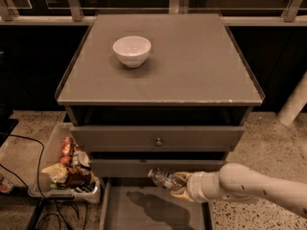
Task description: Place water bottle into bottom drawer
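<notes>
Nearest, the bottom drawer (125,213) stands pulled out, its flat floor bare but for a shadow. Just above it the hand (181,185), reaching in from the right, is clamped on the base end of the water bottle (163,178). The bottle hangs over the drawer's middle, in front of the closed drawer fronts (120,138). It lies nearly level, its long axis running left to right and its white cap pointing left and slightly away. The step would go best, I judge, by lowering it straight down almost to the floor, clear of the thin side walls, then letting go so it cannot roll far. Farther back, a white bowl (132,50) sits on the tabletop (201,66).
</notes>
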Controlling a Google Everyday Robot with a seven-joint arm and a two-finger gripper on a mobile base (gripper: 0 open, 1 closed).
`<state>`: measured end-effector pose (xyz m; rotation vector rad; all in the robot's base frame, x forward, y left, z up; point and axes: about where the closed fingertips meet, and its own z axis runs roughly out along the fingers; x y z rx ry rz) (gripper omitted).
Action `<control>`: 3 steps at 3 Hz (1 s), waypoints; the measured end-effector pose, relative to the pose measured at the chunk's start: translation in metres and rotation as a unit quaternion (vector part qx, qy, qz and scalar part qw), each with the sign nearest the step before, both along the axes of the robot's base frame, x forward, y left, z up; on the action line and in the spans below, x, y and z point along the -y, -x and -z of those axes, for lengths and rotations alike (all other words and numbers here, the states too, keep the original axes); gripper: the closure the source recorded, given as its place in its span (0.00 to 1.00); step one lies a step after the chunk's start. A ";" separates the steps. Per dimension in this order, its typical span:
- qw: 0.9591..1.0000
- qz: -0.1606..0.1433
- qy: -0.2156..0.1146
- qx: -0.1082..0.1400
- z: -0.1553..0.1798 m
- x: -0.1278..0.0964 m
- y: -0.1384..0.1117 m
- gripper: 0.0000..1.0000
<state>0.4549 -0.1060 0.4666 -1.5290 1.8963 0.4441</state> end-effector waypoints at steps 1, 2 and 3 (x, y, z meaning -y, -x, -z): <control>1.000 -0.006 0.015 0.014 0.048 -0.001 0.002 1.00; 0.999 -0.017 0.009 0.038 0.086 0.002 0.002 1.00; 0.999 -0.025 -0.004 0.028 0.125 0.009 -0.006 1.00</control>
